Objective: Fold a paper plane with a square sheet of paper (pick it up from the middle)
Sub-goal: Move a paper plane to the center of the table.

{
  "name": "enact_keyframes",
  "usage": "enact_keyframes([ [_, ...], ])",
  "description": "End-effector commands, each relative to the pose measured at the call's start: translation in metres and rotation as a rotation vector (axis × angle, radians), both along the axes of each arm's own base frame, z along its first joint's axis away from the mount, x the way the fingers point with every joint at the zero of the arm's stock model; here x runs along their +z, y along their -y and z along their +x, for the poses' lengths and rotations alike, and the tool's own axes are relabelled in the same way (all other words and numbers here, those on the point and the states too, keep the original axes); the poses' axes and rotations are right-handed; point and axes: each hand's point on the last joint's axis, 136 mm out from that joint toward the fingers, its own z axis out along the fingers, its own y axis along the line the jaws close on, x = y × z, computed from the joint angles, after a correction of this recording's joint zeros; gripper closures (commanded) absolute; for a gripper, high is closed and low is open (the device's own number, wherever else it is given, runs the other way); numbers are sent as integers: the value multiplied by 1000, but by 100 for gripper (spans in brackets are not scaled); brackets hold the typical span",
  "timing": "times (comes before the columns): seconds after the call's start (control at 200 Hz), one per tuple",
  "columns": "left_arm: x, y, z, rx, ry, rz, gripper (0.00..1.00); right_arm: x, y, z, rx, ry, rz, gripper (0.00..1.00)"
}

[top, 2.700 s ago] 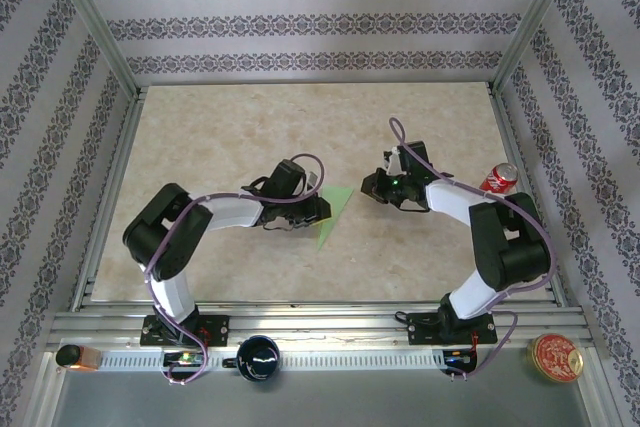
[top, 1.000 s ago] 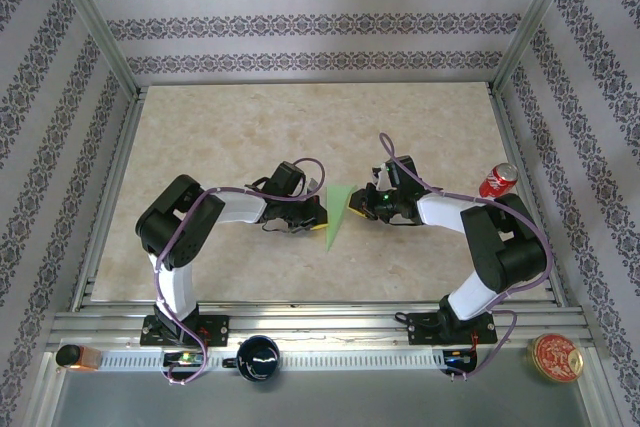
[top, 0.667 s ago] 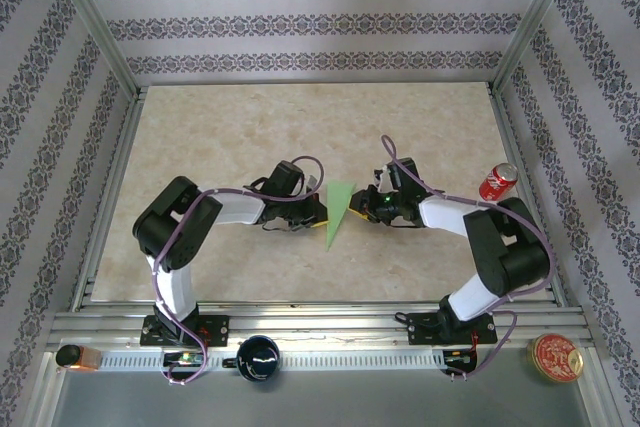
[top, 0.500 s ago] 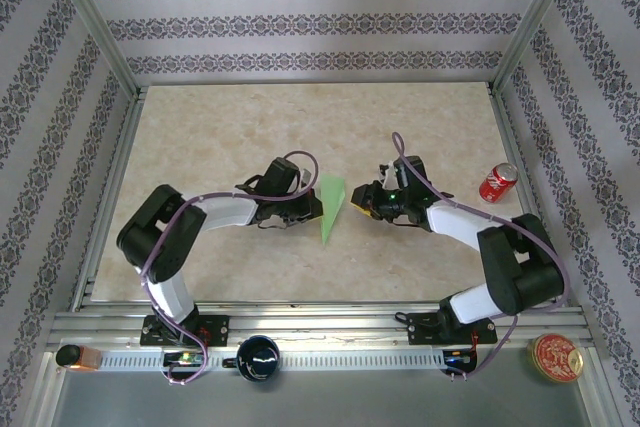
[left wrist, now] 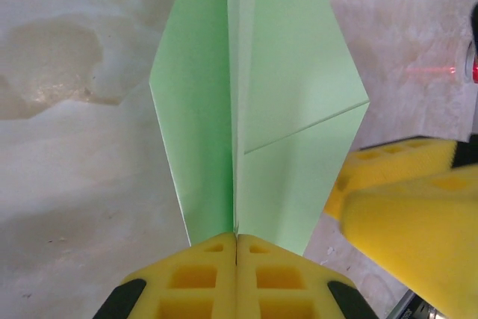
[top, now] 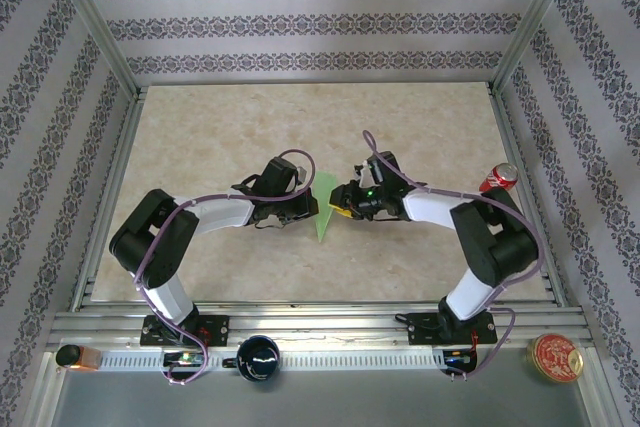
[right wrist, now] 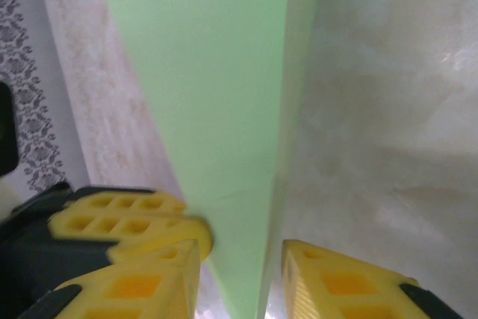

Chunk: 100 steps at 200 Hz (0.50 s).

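- left claw (left wrist: 236,243): pads pressed together, clamped on the paper plane (left wrist: 261,102) at the near end of its centre crease. My read: it pins the crease so the 2 wings line up while the other arm works.
- plane location: mid-frame in the top view, between the 2 claws, narrow tip pointing toward the bottom of the frame. Can't tell whether it rests on the desk (top: 200,137) or hangs just above it.
- left wrist view: kite shape with a wing on either side of the crease. A diagonal fold line crosses the right-of-frame wing.
- right claw (right wrist: 243,259): pads apart, straddling the plane's long edge. Paper runs through the gap, no pinch visible. Looks set up for a grip or a crease press on that wing, but that's judgement only.
- clearance: in the left wrist view the right claw's yellow pads sit lower right, just beside the wing edge and near the left claw. 2 claws on 1 small piece, so little margin between them.
- open room: bare desk above and to the upper left of the plane in the top view, plenty for either arm to swing outward.
- soda can (top: 497,177): right of frame, well apart from the paper but near the right arm's links. Watch it on a wide retract.
- mug (top: 258,357) and round tin (top: 556,357): on the strip below the desk edge at the bottom of the frame, outside the working zone.
- risk: the paper is thin, and closing off-square on 1 wing could skew the fold.
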Motion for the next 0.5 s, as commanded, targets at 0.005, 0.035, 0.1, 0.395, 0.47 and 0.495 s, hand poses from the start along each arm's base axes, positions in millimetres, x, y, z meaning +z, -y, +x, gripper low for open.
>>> enact_keyframes([
  [0.005, -4, -5, -6, -21, -4, 49, 100, -6, -6, 7, -4, -12, -2, 69],
  [0.035, -4, -5, -6, -23, -4, 54, 100, -8, -6, 8, -6, -13, -5, 71],
  [0.1, -5, -5, -7, -30, -8, 63, 100, -12, -7, 9, -6, -17, -2, 76],
  [0.395, -10, -2, -7, -52, -25, 72, 91, -26, -10, 6, 5, -34, 38, 93],
  [0.47, -10, 0, -7, -61, -27, 65, 88, -29, -10, 5, 4, -36, 49, 95],
  [0.495, -10, 0, -7, -62, -26, 64, 86, -30, -10, 5, 2, -38, 51, 96],
])
